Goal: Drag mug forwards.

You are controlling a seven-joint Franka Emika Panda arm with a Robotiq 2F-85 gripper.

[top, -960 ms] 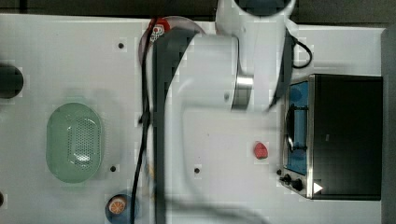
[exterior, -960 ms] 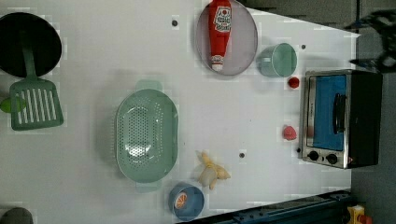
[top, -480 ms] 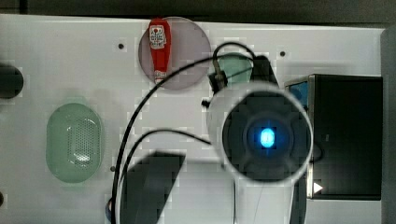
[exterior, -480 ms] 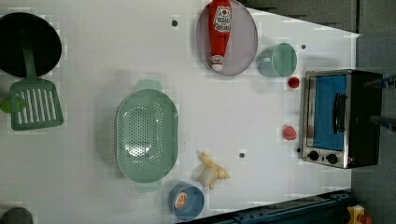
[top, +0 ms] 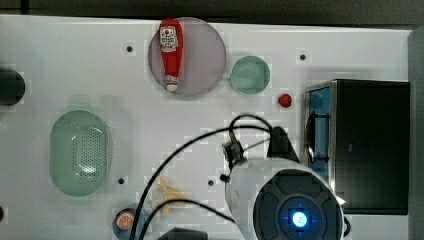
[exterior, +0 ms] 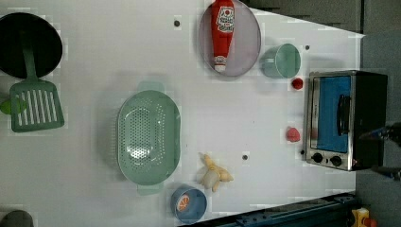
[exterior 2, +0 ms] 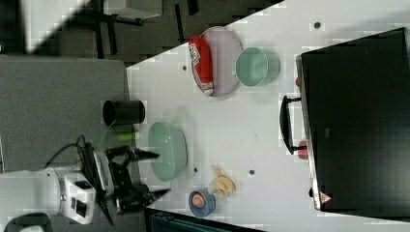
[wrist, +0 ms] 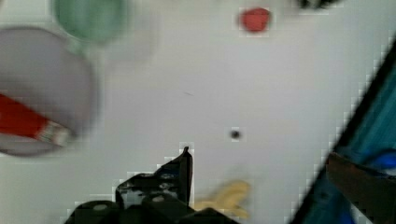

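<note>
The small pale teal mug [top: 250, 74] stands upright on the white table between the grey plate [top: 202, 60] and the toaster oven [top: 370, 145]; it also appears as the mug [exterior: 282, 61], [exterior 2: 257, 66] and, blurred, [wrist: 88, 18]. My gripper [exterior 2: 153, 174] hangs open and empty high above the table, far from the mug, at the right view's lower left. In the wrist view its dark fingertips [wrist: 184, 165] are spread wide with bare table between them. In the top view my arm's round body [top: 295, 210] covers the gripper.
A red ketchup bottle [top: 170, 52] lies on the grey plate. An oval green basket [top: 80, 152], a blue bowl [exterior: 188, 204], a yellow toy [exterior: 213, 172], two small red items [exterior: 297, 83] [exterior: 292, 134], a black pan [exterior: 28, 45] and a green spatula [exterior: 35, 109] also sit on the table.
My arm has swung across the top view from the centre to the lower right, uncovering the plate and mug. The mug and other things have not moved.
</note>
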